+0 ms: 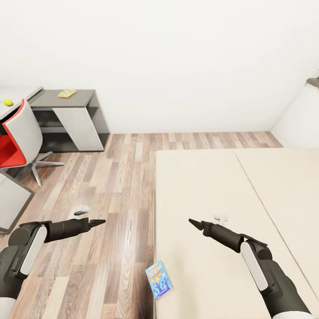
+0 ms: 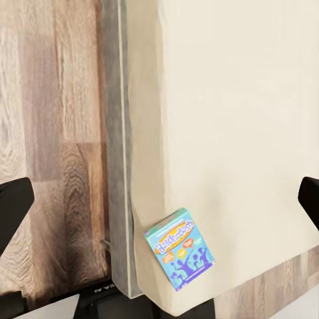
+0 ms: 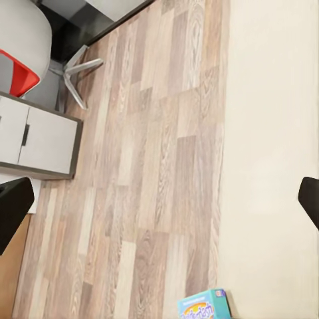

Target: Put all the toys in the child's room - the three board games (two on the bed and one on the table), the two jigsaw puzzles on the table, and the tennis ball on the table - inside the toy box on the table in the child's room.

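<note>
Light-blue board game [image 1: 158, 279] on cream bed [image 1: 221, 199]

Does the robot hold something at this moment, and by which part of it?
Nothing is held. Both the left tool and right tool hang open and empty; the light-blue board game lies untouched at the bed's edge.

Bright even light, soft faint shadows, sharp renders, no glare
</note>
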Tool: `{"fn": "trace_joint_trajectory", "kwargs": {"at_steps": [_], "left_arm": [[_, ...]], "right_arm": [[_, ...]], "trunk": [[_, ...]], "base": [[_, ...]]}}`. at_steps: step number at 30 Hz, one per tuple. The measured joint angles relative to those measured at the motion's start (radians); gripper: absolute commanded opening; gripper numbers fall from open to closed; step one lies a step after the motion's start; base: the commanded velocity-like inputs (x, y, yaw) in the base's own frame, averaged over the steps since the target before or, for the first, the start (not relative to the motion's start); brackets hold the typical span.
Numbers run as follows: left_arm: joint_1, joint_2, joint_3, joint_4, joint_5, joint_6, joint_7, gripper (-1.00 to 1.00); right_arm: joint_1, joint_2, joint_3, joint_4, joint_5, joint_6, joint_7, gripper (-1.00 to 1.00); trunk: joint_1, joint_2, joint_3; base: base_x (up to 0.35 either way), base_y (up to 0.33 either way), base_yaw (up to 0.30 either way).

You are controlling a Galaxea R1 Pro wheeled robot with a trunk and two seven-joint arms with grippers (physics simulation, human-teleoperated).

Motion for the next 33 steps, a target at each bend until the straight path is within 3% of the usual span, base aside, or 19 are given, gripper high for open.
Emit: {"fn": "trace_joint_trajectory", "kwargs": {"at_steps": [10, 33], "left_arm": [[0.0, -0.013, 0.0, 0.001, 0.0, 0.0, 0.022, 1.0], [0.0, -0.014, 0.0, 0.001, -0.001, 0.0, 0.033, 1.0]], "right_arm": [[0.0, -0.001, 0.001, 0.001, 0.0, -0.001, -0.046, 1.0], [0.0, -0.004, 0.002, 0.007, 0.002, -0.009, -0.054, 1.0]], "trunk": [[0.0, 0.0, 0.017], [0.0, 0.0, 0.055]], "base": [[0.0, 0.0, 0.0], [0.0, 0.0, 0.024]]}}
